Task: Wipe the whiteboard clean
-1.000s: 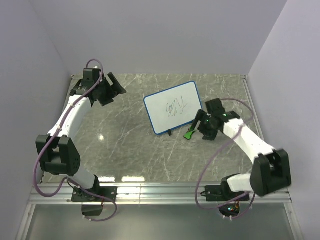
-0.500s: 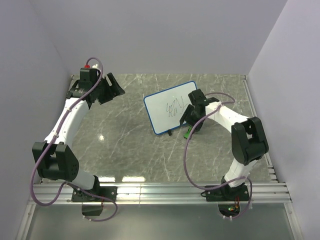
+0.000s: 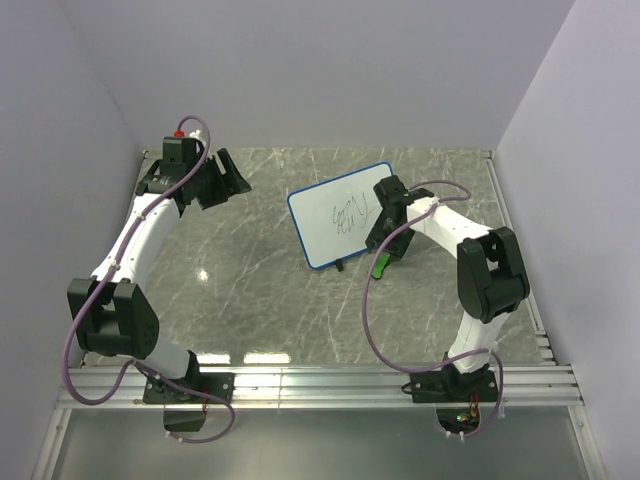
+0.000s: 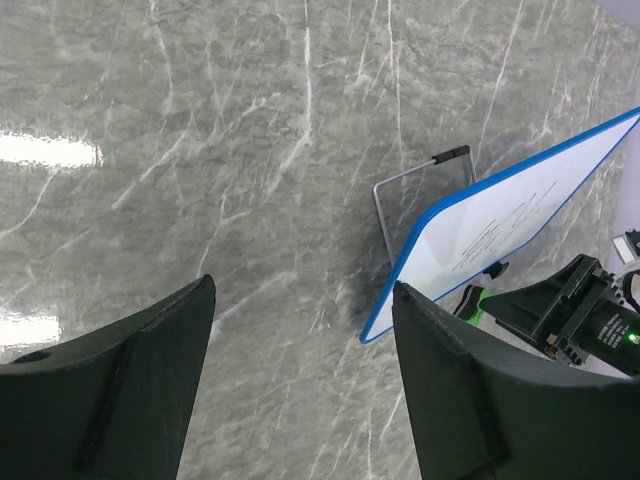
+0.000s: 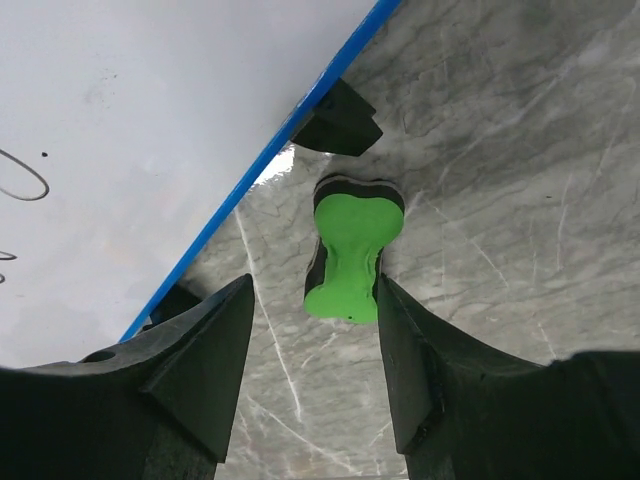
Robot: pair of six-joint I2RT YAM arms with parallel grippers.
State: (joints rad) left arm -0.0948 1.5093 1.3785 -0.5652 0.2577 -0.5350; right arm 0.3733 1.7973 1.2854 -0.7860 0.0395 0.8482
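Observation:
The whiteboard (image 3: pixel 345 215), blue-framed with dark scribbles, stands tilted at the table's middle back; it also shows in the left wrist view (image 4: pixel 500 230) and the right wrist view (image 5: pixel 120 120). A green eraser (image 3: pixel 380 267) lies on the table by the board's near right corner. My right gripper (image 3: pixel 386 245) hangs right over it. In the right wrist view the eraser (image 5: pixel 352 250) lies partly between the open fingers of the right gripper (image 5: pixel 315 290), close to the right finger, a gap on the left. My left gripper (image 3: pixel 225 178) is open and empty, far left of the board (image 4: pixel 302 290).
A wire stand (image 4: pixel 420 180) props the board from behind, and a black foot (image 5: pixel 340 120) sits under its blue edge. Grey walls close in the marble table on the left, back and right. The right gripper's body (image 4: pixel 575 312) shows beside the board.
The right arm swung in toward the board and brought its gripper over the green eraser while its jaws narrowed. The left gripper's jaws narrowed a little; that arm barely moved.

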